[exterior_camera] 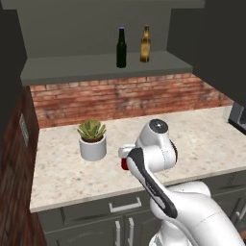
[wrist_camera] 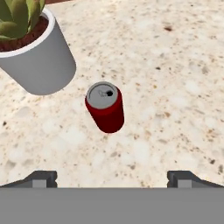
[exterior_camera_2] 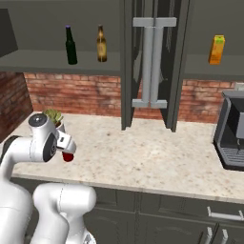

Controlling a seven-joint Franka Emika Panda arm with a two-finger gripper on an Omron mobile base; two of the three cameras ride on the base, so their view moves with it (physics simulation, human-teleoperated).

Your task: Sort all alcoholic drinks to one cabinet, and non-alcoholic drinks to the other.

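Observation:
The red soda can with a silver top stands upright on the speckled counter, right beside a potted plant. My gripper hovers above it, open, with the can ahead of the wide-apart fingertips and nothing between them. From the base views only a bit of the can peeks out under my hand. The dark green bottle and the amber bottle stand side by side on the left cabinet shelf. The orange juice carton stands on the right cabinet shelf.
A succulent in a white pot stands just left of the can. The two open cabinet doors hang edge-on between the shelves. A coffee machine stands at the counter's right end. A brick wall runs behind the counter.

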